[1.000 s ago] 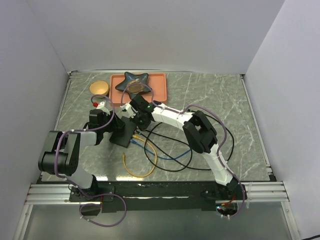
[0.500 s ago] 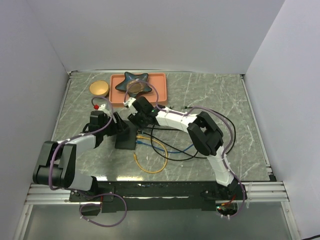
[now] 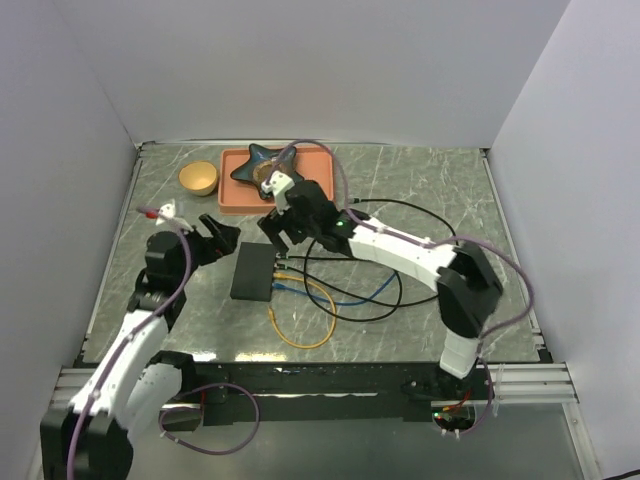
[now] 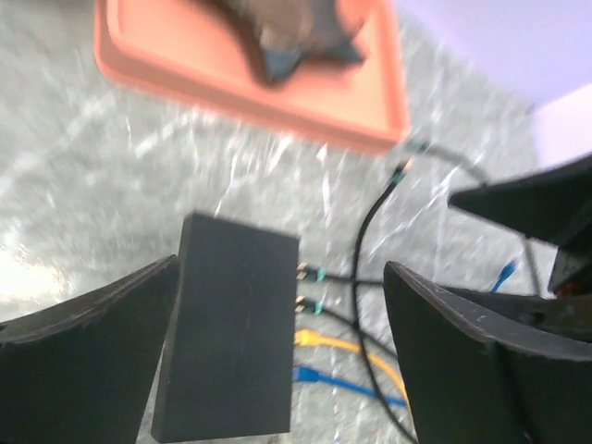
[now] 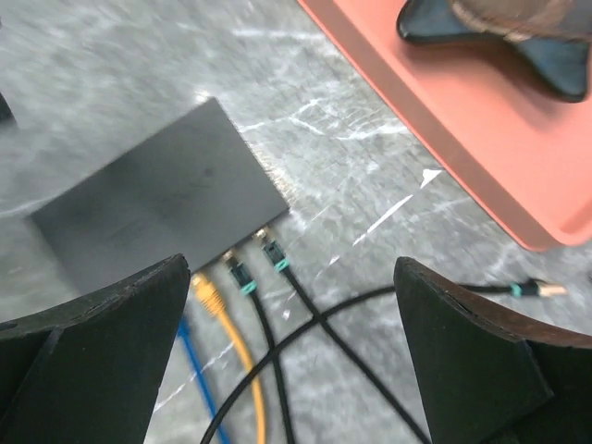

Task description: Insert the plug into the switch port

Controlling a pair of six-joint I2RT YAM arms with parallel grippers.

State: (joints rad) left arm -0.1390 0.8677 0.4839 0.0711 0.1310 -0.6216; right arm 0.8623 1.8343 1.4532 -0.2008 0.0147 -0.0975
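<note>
The switch port (image 3: 252,271) is a flat black box lying on the marble table, also seen in the left wrist view (image 4: 231,333) and the right wrist view (image 5: 148,208). Against its right side sit two plugs with teal boots (image 5: 276,257), a yellow plug (image 4: 310,339) and a blue plug (image 4: 313,375). One more plug (image 5: 546,289) lies loose on its black cable near the tray. My left gripper (image 3: 212,238) (image 4: 280,268) hovers open left of the box, holding nothing. Just beyond the box's far end my right gripper (image 3: 283,238) (image 5: 291,264) hangs open and empty above the plugs.
An orange-pink tray (image 3: 320,175) holding a dark star-shaped dish (image 3: 270,163) stands at the back. A yellow bowl (image 3: 198,177) is at the back left. Black, blue and yellow cables (image 3: 330,300) loop across the table right of the box.
Both grippers have opened and drawn away from the box: the left back toward the left, the right up toward the tray. The cable loops have shifted.
</note>
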